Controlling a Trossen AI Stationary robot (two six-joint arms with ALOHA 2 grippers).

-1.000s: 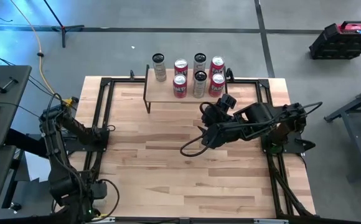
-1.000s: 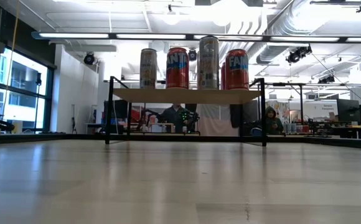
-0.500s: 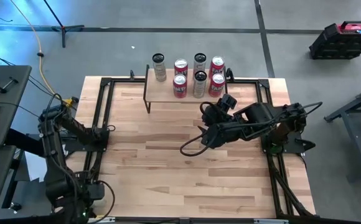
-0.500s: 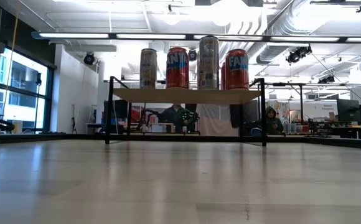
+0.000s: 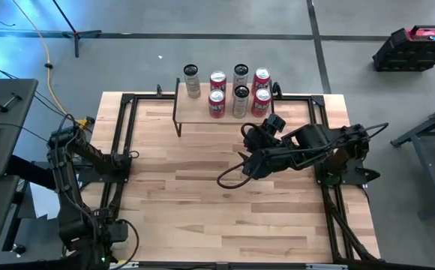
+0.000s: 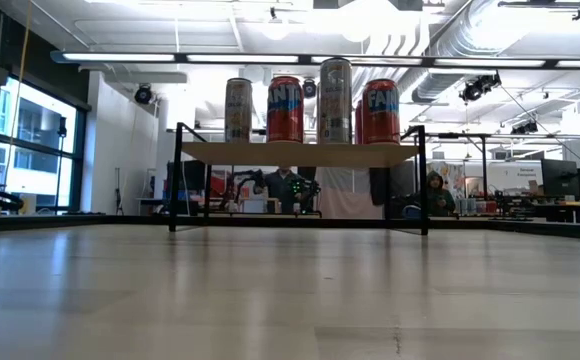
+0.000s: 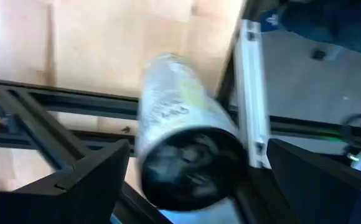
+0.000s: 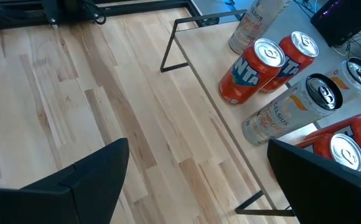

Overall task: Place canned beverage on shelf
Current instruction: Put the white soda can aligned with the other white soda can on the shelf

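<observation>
The shelf, a light wood plank on thin black legs, stands at the table's far edge and also shows in the low view. Several cans, red ones and pale ones, stand upright on it. My left gripper is open beside the table's near left corner. A pale can shows between its fingers, its dark end toward the camera. My right gripper is open and empty above the table, just near of the shelf's right end. My left gripper has one finger on each side of the pale can. I cannot tell whether either finger touches it.
A black metal frame runs around the table's edges. The right arm's cable loop hangs over the table's middle. Bare wooden tabletop lies near of the shelf. People sit in the room behind.
My left arm has shifted a little beside the table's near left corner; which way, I cannot tell.
</observation>
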